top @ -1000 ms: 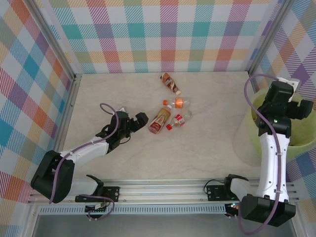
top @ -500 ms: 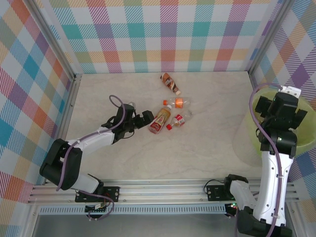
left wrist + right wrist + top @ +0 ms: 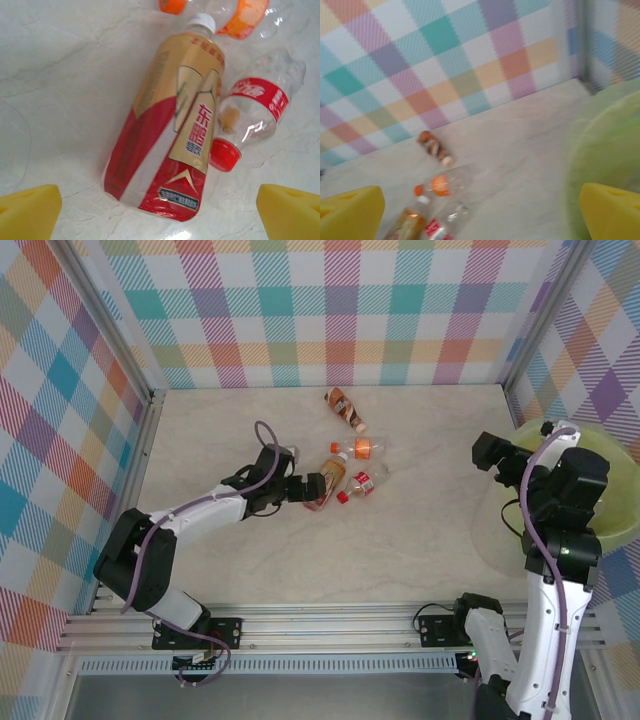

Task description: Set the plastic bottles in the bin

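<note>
Four plastic bottles lie mid-table. A gold-and-red labelled bottle (image 3: pixel 325 480) (image 3: pixel 170 125) lies just beyond my left gripper (image 3: pixel 304 488) (image 3: pixel 159 212), which is open, its base level with the yellow pads (image 3: pixel 27 210) and nothing gripped. Beside it lie a clear red-label bottle (image 3: pixel 362 483) (image 3: pixel 255 112) and a clear orange-label bottle (image 3: pixel 358 449) (image 3: pixel 240 12). A brown bottle (image 3: pixel 345 408) (image 3: pixel 434 147) lies farther back. My right gripper (image 3: pixel 487 452) (image 3: pixel 480 215) hangs open and empty beside the pale yellow-green bin (image 3: pixel 612 510) (image 3: pixel 610 145).
Checkered walls and metal posts enclose the table on three sides. The bin sits in the right corner against the wall. Open marble surface (image 3: pixel 430 520) stretches between the bottle cluster and the bin.
My left gripper has slid right up to the base of the gold-and-red bottle. The right arm has swung from above the bin leftward, now facing the table.
</note>
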You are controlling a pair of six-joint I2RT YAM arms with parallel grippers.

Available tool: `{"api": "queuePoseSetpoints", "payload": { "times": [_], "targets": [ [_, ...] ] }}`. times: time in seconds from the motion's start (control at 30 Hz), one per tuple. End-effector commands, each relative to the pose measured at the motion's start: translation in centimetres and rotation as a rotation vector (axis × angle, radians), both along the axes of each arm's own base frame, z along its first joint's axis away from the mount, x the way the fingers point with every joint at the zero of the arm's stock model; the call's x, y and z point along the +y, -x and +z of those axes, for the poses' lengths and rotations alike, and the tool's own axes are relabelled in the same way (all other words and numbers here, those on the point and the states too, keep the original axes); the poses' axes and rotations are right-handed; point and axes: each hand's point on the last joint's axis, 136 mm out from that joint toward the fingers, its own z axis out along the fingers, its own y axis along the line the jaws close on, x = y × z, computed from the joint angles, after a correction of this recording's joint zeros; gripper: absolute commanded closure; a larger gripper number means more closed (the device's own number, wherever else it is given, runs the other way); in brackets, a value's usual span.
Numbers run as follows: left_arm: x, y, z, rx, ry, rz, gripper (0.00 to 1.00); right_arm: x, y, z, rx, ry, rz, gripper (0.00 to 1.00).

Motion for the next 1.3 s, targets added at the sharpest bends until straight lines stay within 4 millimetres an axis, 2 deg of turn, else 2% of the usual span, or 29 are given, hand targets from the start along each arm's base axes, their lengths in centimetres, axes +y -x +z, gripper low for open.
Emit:
{"api": "queuePoseSetpoints", "payload": {
  "times": [0.0, 0.07, 0.27, 0.6, 0.73, 0.93, 1.27],
  "targets": [
    [0.4, -0.1, -0.7, -0.054, -0.159, -0.057, 0.00, 4.7, 0.2, 0.3, -0.029, -0.205, 0.248, 0.00],
    [0.2, 0.0, -1.1, -0.056, -0.204, -0.085, 0.00, 5.5, 0.3, -0.7, -0.008, -0.256, 0.291, 0.00],
    [0.1, 0.2, -3.2, 0.025, -0.326, -0.141, 0.00, 5.6, 0.7, -3.4, 0.039, -0.282, 0.278, 0.00],
    [-0.7, -0.3, -5.5, 0.069, -0.420, -0.174, 0.00, 5.3, 0.8, -4.5, 0.079, -0.271, 0.258, 0.00],
    [-0.6, -0.3, -6.2, 0.061, -0.476, -0.181, 0.05, 5.2, 0.9, -4.6, 0.083, -0.264, 0.251, 0.00],
    [-0.4, -0.5, -6.5, 0.063, -0.487, -0.163, 0.21, 5.2, 0.8, -5.0, 0.090, -0.269, 0.250, 0.00],
    [-1.7, -0.2, -4.4, 0.001, -0.366, -0.177, 0.37, 6.1, 0.8, -5.3, 0.102, -0.309, 0.300, 0.00]
  ]
}}
